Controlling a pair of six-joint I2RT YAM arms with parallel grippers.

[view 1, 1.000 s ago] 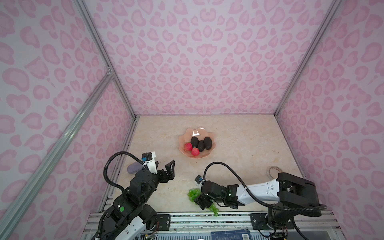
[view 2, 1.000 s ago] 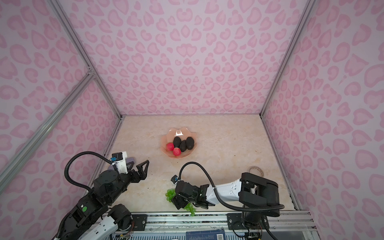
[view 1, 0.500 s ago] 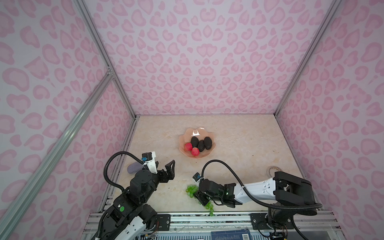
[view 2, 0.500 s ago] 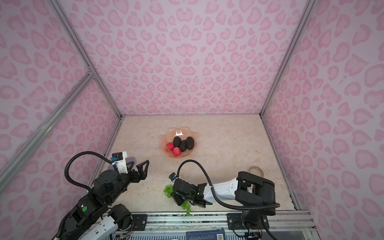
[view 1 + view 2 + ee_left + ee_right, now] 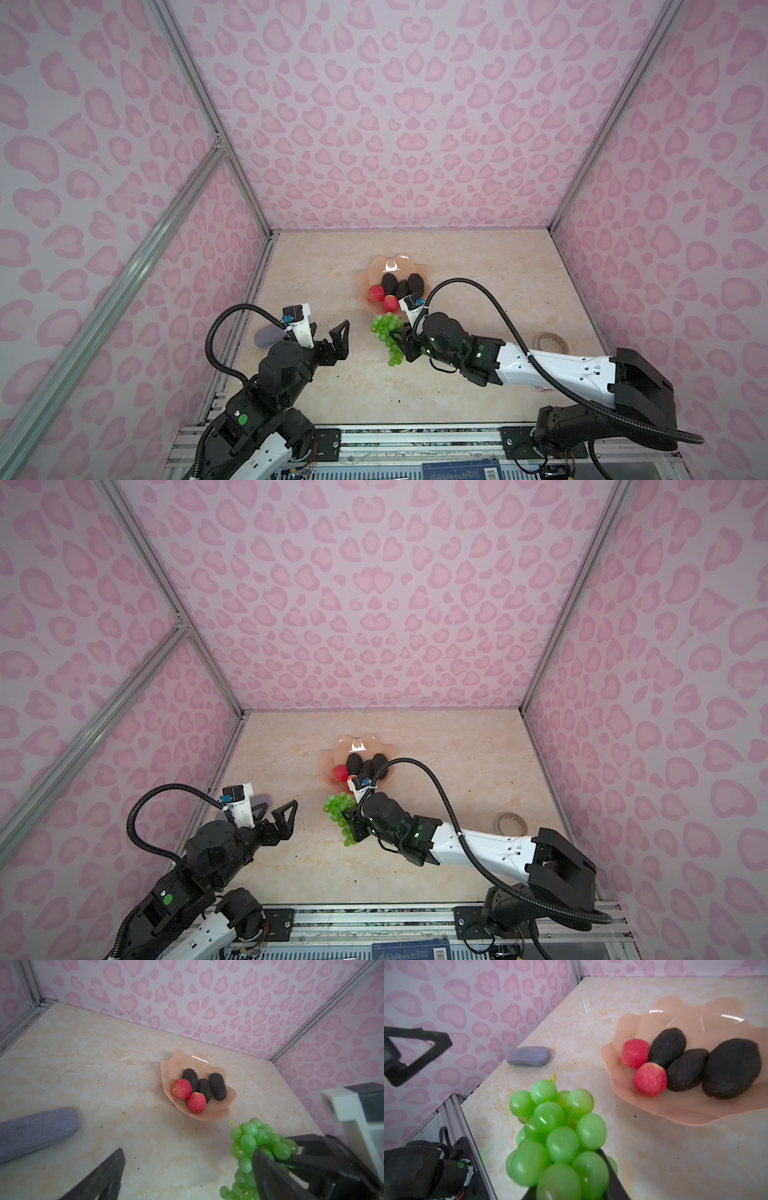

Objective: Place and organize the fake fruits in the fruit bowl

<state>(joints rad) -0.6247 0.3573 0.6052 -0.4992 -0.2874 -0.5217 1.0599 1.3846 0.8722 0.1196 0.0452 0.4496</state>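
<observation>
My right gripper [image 5: 400,343] [image 5: 353,823] [image 5: 571,1188] is shut on the bright-green grapes [image 5: 386,332] [image 5: 337,810] [image 5: 556,1132] [image 5: 255,1142]. It holds the bunch just short of the near rim of the peach-pink fruit bowl [image 5: 365,286] [image 5: 330,762] [image 5: 172,1059] [image 5: 675,1113]. Three dark avocados [image 5: 402,288] [image 5: 685,1070] and two red fruits [image 5: 376,293] [image 5: 650,1078] lie in the bowl. My left gripper [image 5: 326,332] [image 5: 272,810] [image 5: 188,1153] is open and empty, hovering left of the grapes.
A grey-purple oblong object [image 5: 268,336] [image 5: 262,802] [image 5: 37,1126] [image 5: 528,1056] lies by the left wall, behind my left gripper. A roll of tape [image 5: 550,343] [image 5: 511,820] lies near the right wall. Patterned walls close in three sides.
My right gripper has shut on the grapes and carried them from near the front edge toward the bowl. The left arm has not moved.
</observation>
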